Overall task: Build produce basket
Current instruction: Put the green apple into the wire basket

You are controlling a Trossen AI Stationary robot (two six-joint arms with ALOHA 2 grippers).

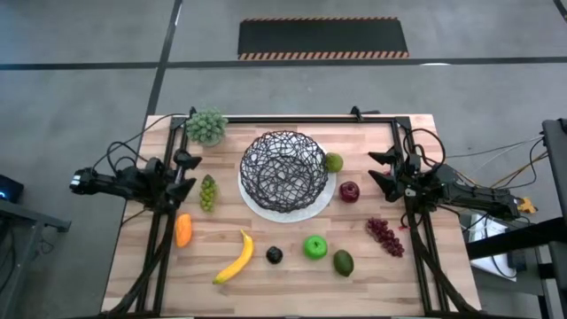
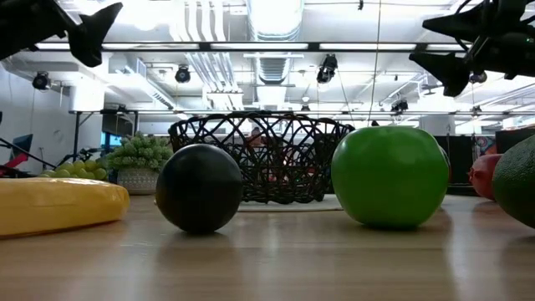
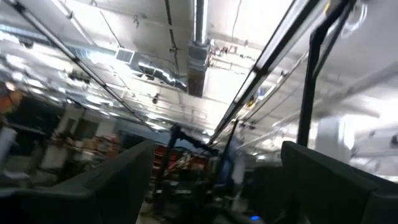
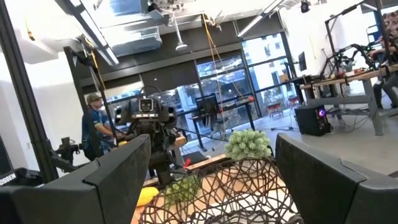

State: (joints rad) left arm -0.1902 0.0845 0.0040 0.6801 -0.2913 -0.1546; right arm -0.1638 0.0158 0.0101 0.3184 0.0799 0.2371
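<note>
Left gripper [image 1: 184, 174] and right gripper [image 1: 383, 170], both with fingers spread and holding nothing, flank the empty basket [image 1: 283, 168], which sits between them on a white plate [image 1: 326, 197]. Banana [image 1: 235, 259], plum [image 1: 275, 255], green apple [image 1: 314, 247], avocado [image 1: 343, 262] and grapes [image 1: 384, 236] lie on the table [image 1: 292, 283] in front of and beside the basket.

This is a robotics lab or workshop in an open industrial hall. Exposed ceiling ducts [image 2: 273, 21], hanging spotlights [image 2: 328, 67] and glass partition walls [image 4: 236, 81] surround a wooden table [image 1: 283, 275] on grey concrete, with a hazard-striped black mat [image 1: 323, 38] at twelve o'clock. A person [image 4: 94, 127] stands among workbenches [image 4: 348, 78] with equipment.
</note>
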